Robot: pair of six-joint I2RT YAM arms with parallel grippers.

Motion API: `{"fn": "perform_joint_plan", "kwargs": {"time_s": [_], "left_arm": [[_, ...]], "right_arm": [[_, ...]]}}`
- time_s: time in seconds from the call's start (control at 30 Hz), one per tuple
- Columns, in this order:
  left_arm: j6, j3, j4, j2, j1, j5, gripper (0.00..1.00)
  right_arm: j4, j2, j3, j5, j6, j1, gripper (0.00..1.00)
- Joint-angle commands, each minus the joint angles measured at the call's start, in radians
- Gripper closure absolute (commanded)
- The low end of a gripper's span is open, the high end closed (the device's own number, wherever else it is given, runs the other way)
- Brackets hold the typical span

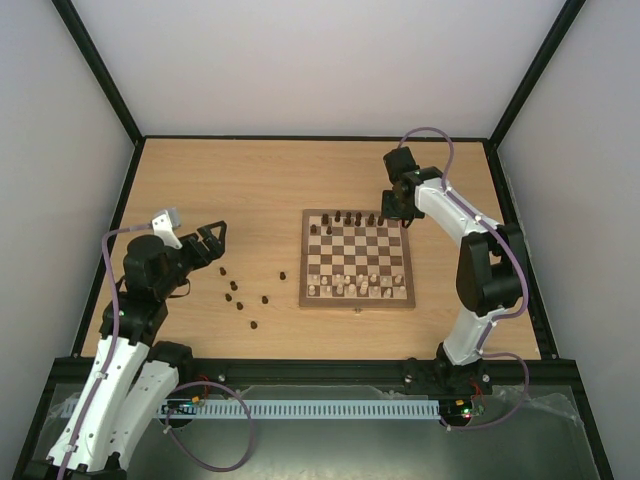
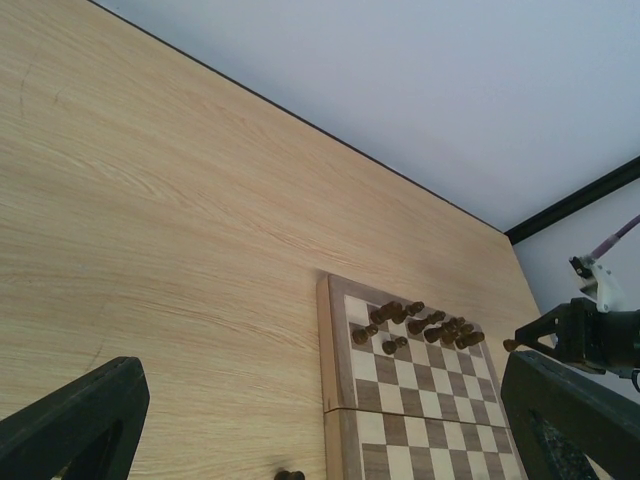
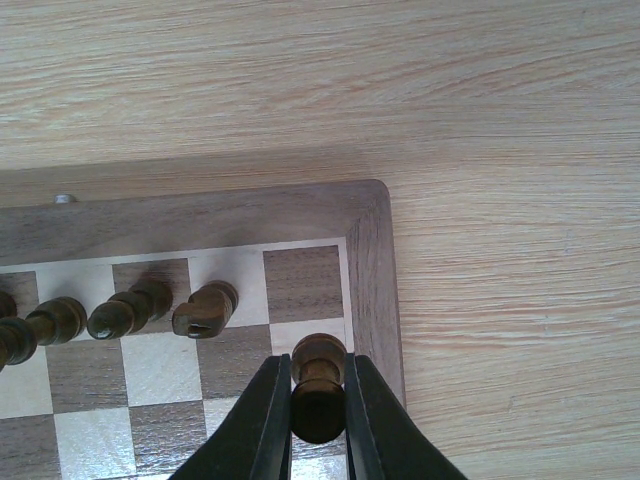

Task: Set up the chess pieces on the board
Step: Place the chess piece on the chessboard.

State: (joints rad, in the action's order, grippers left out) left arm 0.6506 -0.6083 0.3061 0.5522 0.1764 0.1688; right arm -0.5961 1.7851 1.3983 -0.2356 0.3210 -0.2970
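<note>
**Chess pieces: one in the right tool, at the board's far right corner**

Chess pieces (image 1: 241, 306), dark ones, are split in two lots. Several stand along the far row of the board (image 1: 357, 299). A loose scatter sits on the bench (image 1: 200, 180) left of the board, near the left arm.

Right tool (image 3: 316, 362) is nearly closed, pinching one dark held piece (image 3: 318, 405) between its fingertips. It is at the board's far right corner.

Left tool (image 1: 213, 243) is spread wide with nothing in it, near the scatter and well apart from the board.

Key relation: the empty dark corner square (image 3: 303, 283) lies just beyond the right tool's fingertips, toward the far edge. A knight (image 3: 205, 308) stands on the square just left of it. The held piece sits over the square just short of that corner, close to the right border.

The held piece's long axis runs in line with the fingers. From the wrist view I cannot tell which end is the base, or whether it touches the board.

Likely next move: a short nudge toward the far edge, then lower and release, staying clear of the knight. The right arm is the one for this. The left arm is nearer the loose scatter.
</note>
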Motion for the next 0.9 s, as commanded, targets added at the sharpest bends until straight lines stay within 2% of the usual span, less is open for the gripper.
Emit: {"fn": "perform_joint_plan", "kwargs": {"time_s": [0.0,0.37,0.87], "left_arm": [[-0.006,0.010,-0.001,-0.019,0.003,0.010,0.00],[-0.010,0.012,-0.015,0.001,0.003,0.018,0.00],[-0.005,0.027,-0.038,0.021,0.003,0.015,0.00]], "right_arm": [[-0.017,-0.024,-0.014,0.000,-0.004,0.000,0.90],[-0.001,0.018,-0.025,-0.003,-0.003,0.001,0.90],[0.015,0.166,0.072,-0.002,-0.008,0.001,0.90]]}}
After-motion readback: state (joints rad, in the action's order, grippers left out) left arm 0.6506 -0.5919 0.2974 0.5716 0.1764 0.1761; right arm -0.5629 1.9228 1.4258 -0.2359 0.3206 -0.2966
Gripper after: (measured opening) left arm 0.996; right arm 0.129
